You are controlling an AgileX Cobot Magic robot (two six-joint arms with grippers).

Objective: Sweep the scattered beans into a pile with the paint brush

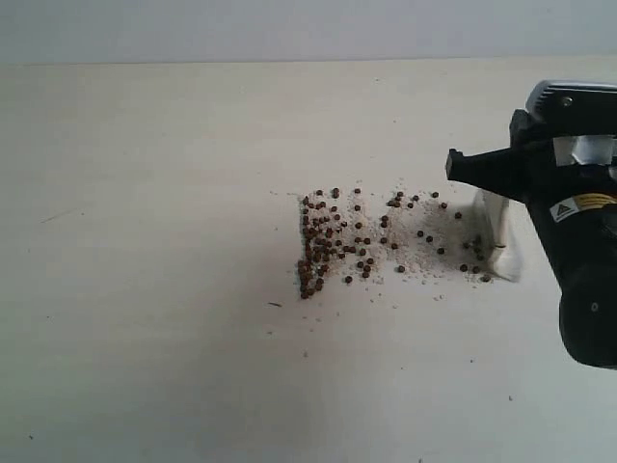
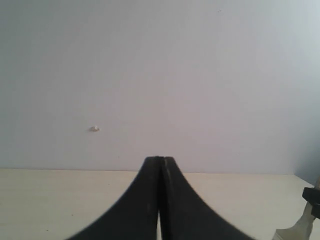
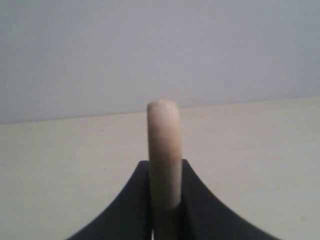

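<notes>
At three o'clock of the spill, the right gripper is clamped on the handle of the paint brush, whose bristles appear to touch the table at the edge of the beans; the left gripper is closed on nothing. Most beans bunch in a line at nine o'clock with stragglers between, so a sweeping stroke seems to be in hand. Next, I judge, the brush must drag toward nine o'clock, bristles pressed down, carrying strays into that line without rolling them past.
</notes>
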